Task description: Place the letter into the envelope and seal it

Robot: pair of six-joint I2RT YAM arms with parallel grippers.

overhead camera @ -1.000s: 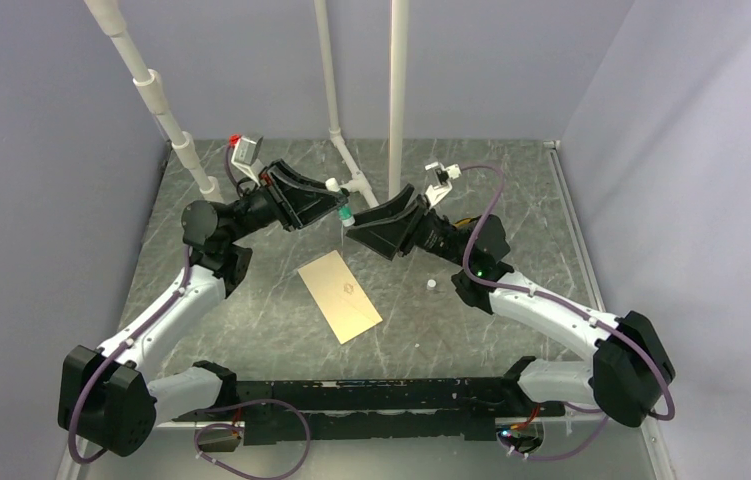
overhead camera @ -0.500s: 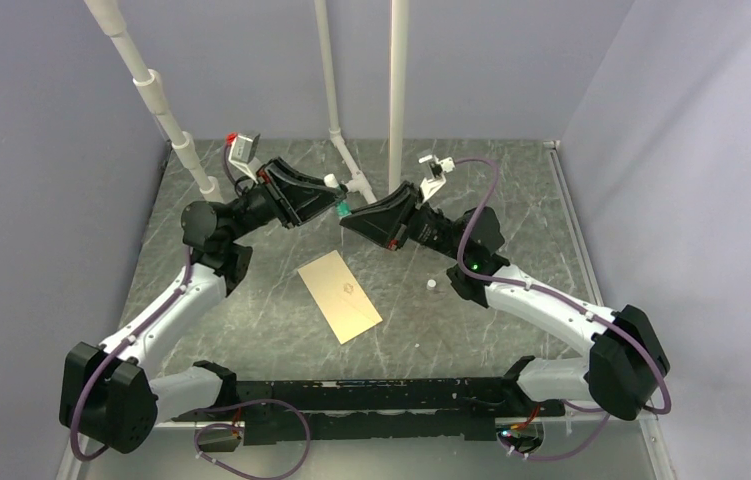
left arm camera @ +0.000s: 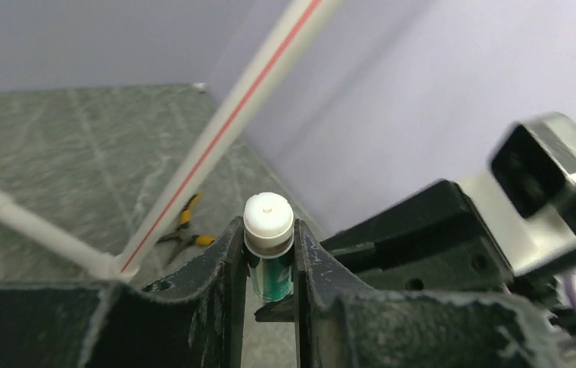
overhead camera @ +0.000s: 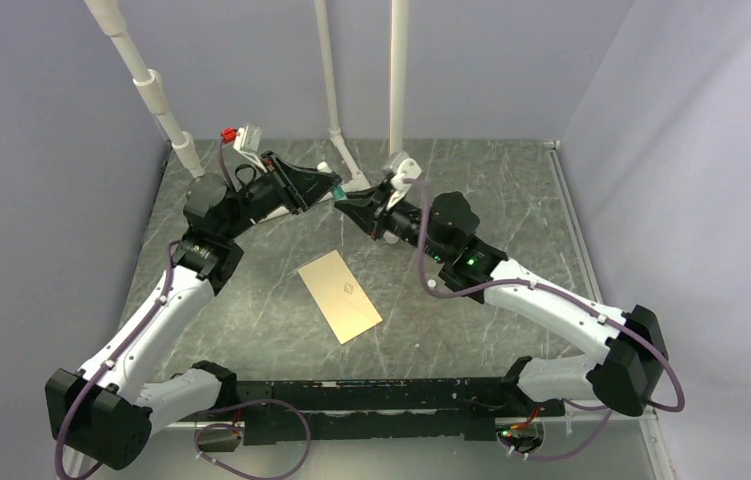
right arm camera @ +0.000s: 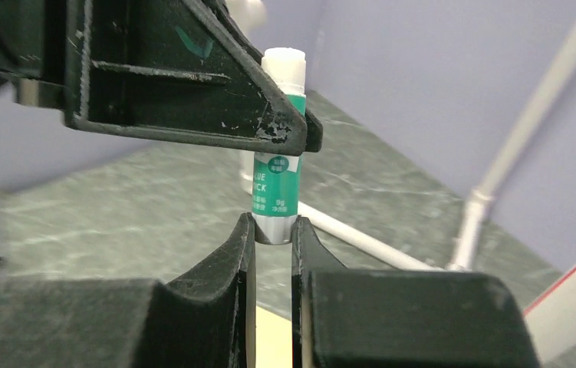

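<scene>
Near: the envelope (overhead camera: 339,296) lies flat and skewed on the grey marbled table (overhead camera: 251,320), between the two arms, nothing touching it. Farther back, raised off the table: a green glue stick (right arm camera: 275,192). Right gripper (right arm camera: 273,230) clamped on its base. Left gripper (left arm camera: 268,249) clamped just below its white end.

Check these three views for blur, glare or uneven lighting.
Top external view: evenly lit and sharp throughout, with no glare on the tan paper envelope. Left wrist view: the green-and-white glue stick between the jaws is crisp, but the black-and-silver hardware at right is blurred. Right wrist view: the stick's label is readable, while the white plastic pipes behind it are soft.
</scene>
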